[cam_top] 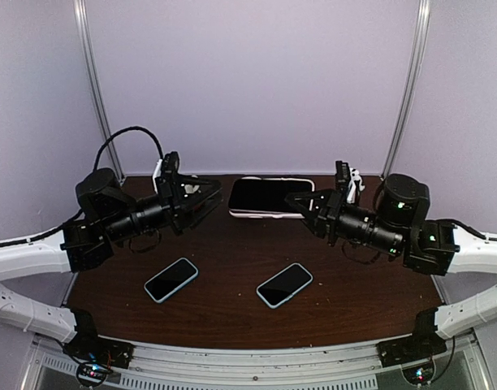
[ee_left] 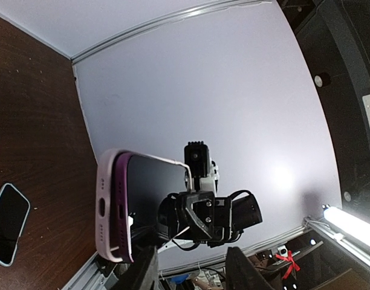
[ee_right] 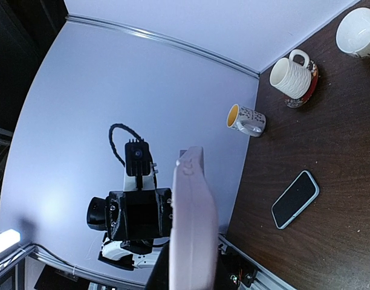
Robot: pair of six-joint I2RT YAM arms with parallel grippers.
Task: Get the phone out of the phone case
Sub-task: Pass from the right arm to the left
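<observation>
Dark brown wooden table (cam_top: 224, 317), lilac walls (cam_top: 248, 81). My right claw (cam_top: 300, 201) pinches the pale pink rubbery phone case (ee_left: 104, 205), black-screened purple phone (cam_top: 269, 195) inside, mid-frame in top view. My left claw (cam_top: 218, 199) gapes just left of it.

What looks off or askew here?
The pink phone case stands away from the purple phone at one end, partly peeled, both held aloft by the right gripper. Nothing else stands out.

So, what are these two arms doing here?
The right gripper has its jaws shut on the phone case and holds it above the table, with the phone inside. The left gripper, jaws open, is at the case's other end. Two other phones lie on the table.
</observation>
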